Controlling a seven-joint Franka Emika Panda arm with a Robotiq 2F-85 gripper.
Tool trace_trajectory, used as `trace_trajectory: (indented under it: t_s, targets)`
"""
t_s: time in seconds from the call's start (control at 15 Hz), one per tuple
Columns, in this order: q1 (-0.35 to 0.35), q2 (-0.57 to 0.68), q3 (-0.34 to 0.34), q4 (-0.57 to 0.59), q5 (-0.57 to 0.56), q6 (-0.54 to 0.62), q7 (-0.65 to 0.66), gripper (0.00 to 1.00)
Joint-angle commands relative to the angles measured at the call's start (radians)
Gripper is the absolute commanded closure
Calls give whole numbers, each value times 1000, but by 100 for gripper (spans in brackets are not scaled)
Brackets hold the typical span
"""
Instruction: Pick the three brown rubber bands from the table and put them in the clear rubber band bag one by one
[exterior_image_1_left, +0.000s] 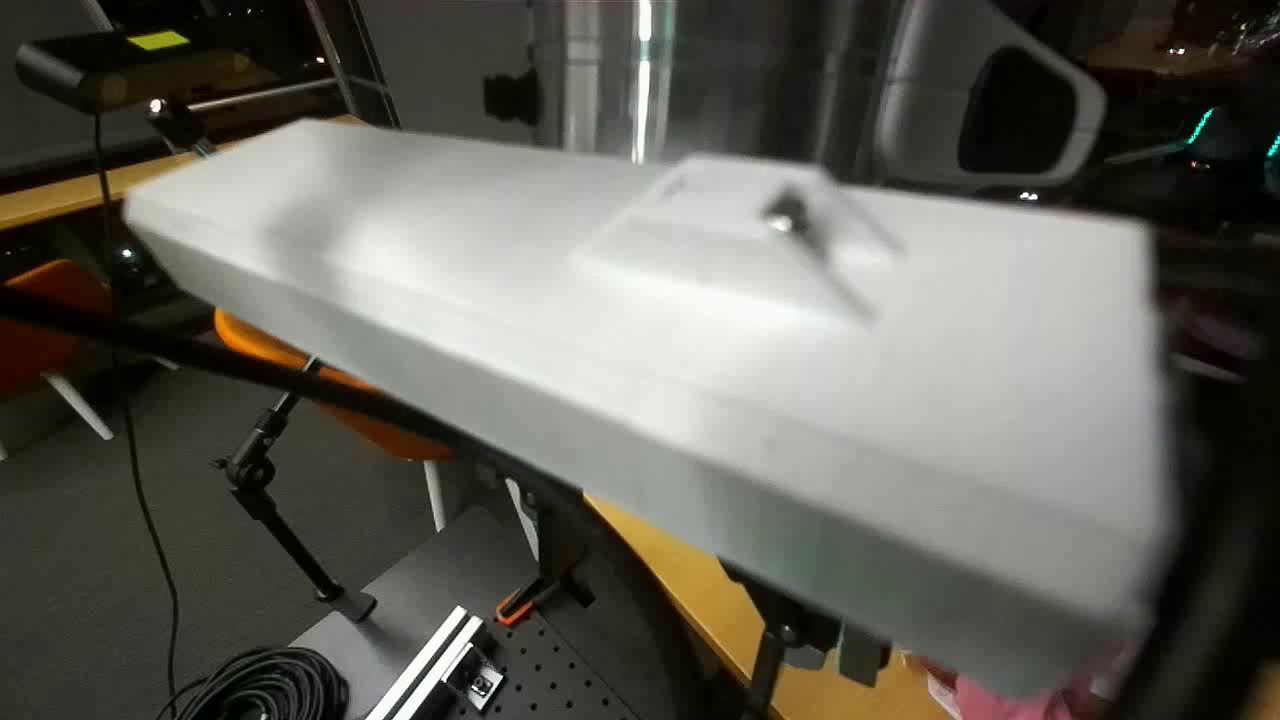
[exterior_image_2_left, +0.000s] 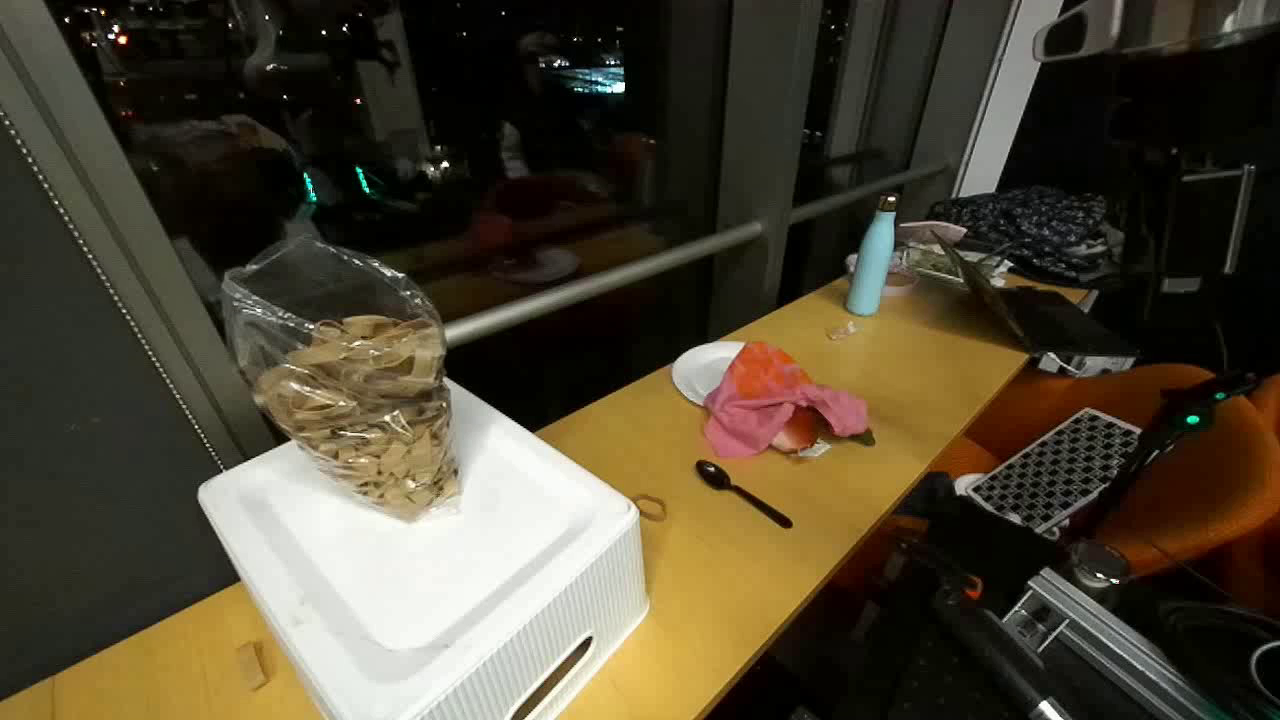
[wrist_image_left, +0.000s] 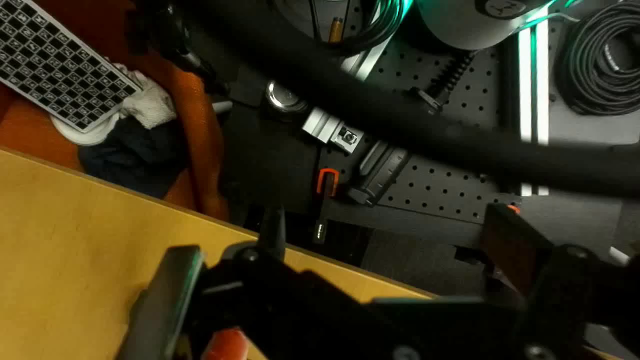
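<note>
The clear rubber band bag, full of tan bands, stands tilted on the white box in an exterior view. A brown rubber band lies on the table beside the box. Another brown rubber band lies on the table at the box's near left side. I do not see a third loose band. My gripper is open in the wrist view, its fingers wide apart with nothing between them. It is over the table edge, away from the bands and bag. In an exterior view a pale slab hides most of the table.
The white box carries the bag. A black spoon, pink cloth, white plate and blue bottle are on the table. A thick black cable crosses the wrist view. A black pegboard lies beyond the table edge.
</note>
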Motion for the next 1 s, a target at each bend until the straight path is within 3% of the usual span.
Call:
trace_trajectory:
  t_s: [0.0, 0.2, 0.33, 0.67, 0.93]
  targets:
    - [12, -1, -9, 2, -4, -2, 6, 0]
    - [12, -1, -9, 2, -4, -2, 6, 0]
    - [32, 47, -5, 36, 14, 57, 13, 0]
    - [100, 209, -2, 80, 141, 330, 9, 0]
    - [122, 369, 15, 80, 238, 464, 1, 0]
